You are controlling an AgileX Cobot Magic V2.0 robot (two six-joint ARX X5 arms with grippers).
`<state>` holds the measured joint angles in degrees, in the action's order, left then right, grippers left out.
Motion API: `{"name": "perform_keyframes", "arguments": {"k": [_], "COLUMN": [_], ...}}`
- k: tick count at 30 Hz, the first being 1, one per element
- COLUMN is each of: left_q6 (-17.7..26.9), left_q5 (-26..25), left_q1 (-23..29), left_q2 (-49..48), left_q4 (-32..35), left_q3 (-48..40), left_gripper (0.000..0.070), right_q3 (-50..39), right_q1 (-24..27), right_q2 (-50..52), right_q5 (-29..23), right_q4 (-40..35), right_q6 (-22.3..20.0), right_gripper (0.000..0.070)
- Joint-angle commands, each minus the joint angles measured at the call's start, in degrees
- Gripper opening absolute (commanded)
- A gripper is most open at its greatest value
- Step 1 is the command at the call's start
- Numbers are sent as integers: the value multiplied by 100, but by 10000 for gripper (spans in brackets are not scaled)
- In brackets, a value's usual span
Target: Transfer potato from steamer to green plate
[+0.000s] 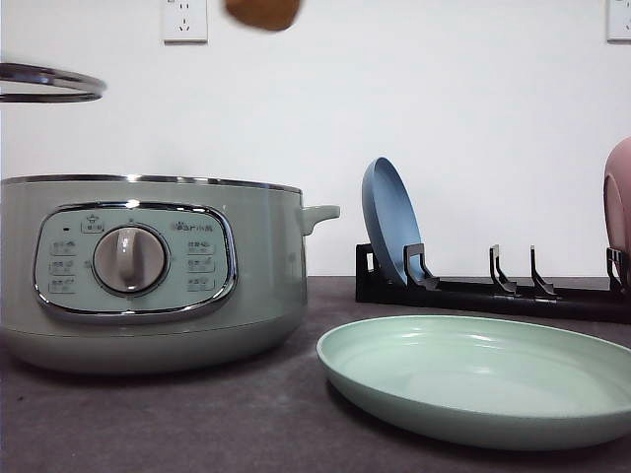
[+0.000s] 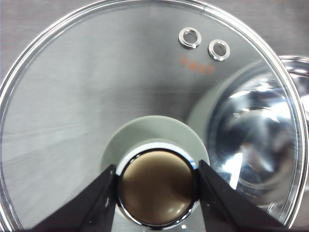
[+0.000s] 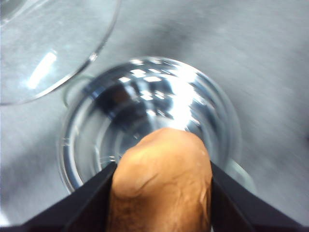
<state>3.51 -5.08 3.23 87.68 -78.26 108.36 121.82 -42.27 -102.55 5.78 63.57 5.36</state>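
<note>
right claw (image 3: 161, 193) clamps the potato (image 3: 161, 183) above the open steamer (image 3: 149, 121); left claw (image 2: 157, 193) grips the lid (image 2: 96, 96) by its knob (image 2: 157, 191).

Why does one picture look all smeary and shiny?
The right wrist view is blurred, probably by motion: the orange-brown oval potato is soft-edged in the right pincer, and glare whitens the shiny metal inside of the pale green steamer pot. The left wrist view is sharper, with bright reflections on the round glass lid. The front view is evenly lit and crisp.
</note>
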Motion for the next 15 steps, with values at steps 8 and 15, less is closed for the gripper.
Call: {"name": "perform_keyframes", "arguments": {"k": [8, 15], "left_q6": [11, 11], "left_q5": [-95, -95], "left_q1": [-329, -664], "left_q2": [-34, -35], "left_q4": [152, 153], "left_q3": [160, 160], "left_gripper": [0, 0], "right_q3": [-1295, -3319], "right_q1": [381, 529], "right_q2": [1093, 2360], "right_q5": [-24, 24], "right_q4": [-118, -975], "right_q6": [-273, -314], "right_gripper": [192, 192]}}
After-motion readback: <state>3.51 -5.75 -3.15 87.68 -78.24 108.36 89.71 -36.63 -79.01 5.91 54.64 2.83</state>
